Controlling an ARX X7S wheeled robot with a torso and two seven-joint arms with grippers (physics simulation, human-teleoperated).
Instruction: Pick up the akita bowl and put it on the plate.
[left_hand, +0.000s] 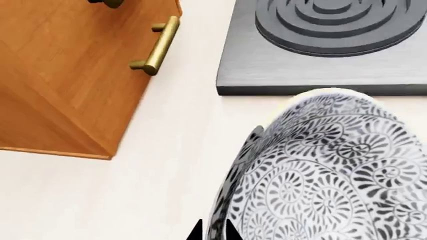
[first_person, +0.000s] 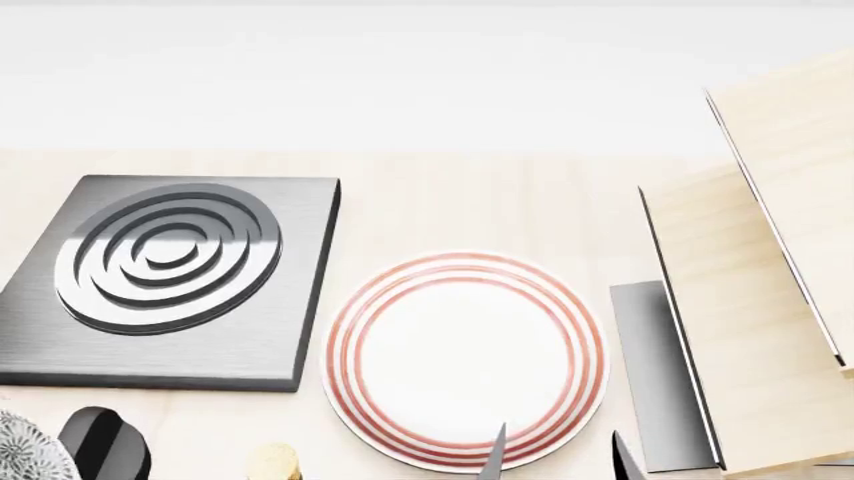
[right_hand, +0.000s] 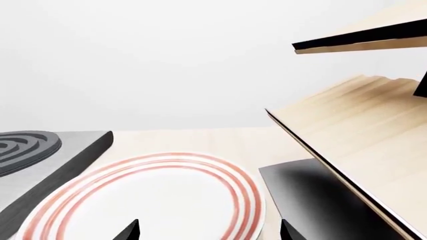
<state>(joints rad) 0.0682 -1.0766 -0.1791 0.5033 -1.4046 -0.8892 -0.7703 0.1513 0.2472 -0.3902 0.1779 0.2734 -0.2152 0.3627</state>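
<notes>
Left tool (left_hand: 213, 231) grips the akita bowl (left_hand: 327, 175) rim; a thin hold risks slipping before the plate (first_person: 465, 358). Right tool (right_hand: 210, 231) is released.

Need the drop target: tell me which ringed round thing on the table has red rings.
The plate: flat, white, red rim rings. The stove burner left of it is dark grey.

My right gripper (right_hand: 208, 231) shows two black pointed fingertips. Left gripper (left_hand: 213, 232): the same black wedge tips. In my head view, a rounded glossy black stove knob (first_person: 104, 442).
</notes>
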